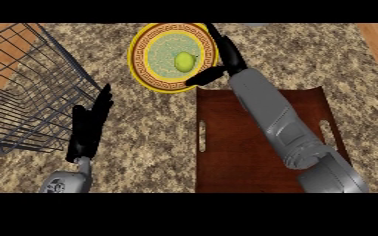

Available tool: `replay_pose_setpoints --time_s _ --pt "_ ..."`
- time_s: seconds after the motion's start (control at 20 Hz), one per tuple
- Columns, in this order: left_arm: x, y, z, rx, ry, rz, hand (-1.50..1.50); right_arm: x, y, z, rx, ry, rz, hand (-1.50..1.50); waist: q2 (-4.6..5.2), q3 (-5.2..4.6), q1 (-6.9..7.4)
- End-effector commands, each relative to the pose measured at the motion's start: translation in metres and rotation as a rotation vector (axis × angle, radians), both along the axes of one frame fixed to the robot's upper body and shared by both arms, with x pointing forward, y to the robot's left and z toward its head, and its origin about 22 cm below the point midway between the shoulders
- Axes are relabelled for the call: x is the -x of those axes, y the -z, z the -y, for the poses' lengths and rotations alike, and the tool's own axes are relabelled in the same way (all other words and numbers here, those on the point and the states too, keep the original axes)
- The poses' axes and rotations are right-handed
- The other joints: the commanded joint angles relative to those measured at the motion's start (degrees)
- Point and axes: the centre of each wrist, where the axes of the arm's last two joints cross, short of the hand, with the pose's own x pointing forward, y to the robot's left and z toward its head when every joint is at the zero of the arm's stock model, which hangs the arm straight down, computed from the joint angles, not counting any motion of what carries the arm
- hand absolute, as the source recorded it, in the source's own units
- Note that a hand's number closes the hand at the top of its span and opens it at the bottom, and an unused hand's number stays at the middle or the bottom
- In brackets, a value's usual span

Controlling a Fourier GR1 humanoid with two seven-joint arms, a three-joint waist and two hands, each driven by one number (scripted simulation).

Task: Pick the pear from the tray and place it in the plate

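Head view: you see the pear point(184, 61) lying on the plate point(135, 57), clear of the tray point(236, 150). Your right robot hand point(233, 60) hangs beside it, fingers spread apart and holding nothing. The left robot hand point(92, 120) hangs open above the tabletop point(148, 130). The placing looks done, with only the pull-back left.

Black wire basket point(44, 87) at left, speckled granite counter point(148, 130); possibly wood point(369, 32) beyond

The right forearm point(269, 112) hides part of the tray point(221, 145), and the wire basket point(44, 105) runs off the left edge.
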Motion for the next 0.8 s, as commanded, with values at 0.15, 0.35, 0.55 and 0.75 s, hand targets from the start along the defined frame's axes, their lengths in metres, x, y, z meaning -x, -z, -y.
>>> replay_pose_setpoints --time_s 0.15,0.35,0.55,0.75 --pt "-0.001 0.009 0.002 0.000 -0.018 0.015 0.00 0.002 0.008 0.010 0.042 0.065 -0.004 -1.50 0.26 -0.01 -0.03" --pt "0.001 0.000 0.004 -0.002 0.003 0.012 0.00 -0.002 0.006 0.030 0.059 0.072 -0.014 -1.50 0.16 0.03 0.09" --pt "0.008 0.004 0.010 0.019 0.008 0.013 0.00 -0.006 0.003 0.049 0.075 0.103 0.002 -1.50 0.20 0.04 0.26" --pt "0.007 0.007 0.007 0.011 0.011 0.014 0.00 -0.006 0.004 0.061 0.056 0.145 0.013 -1.50 0.35 0.05 0.29"
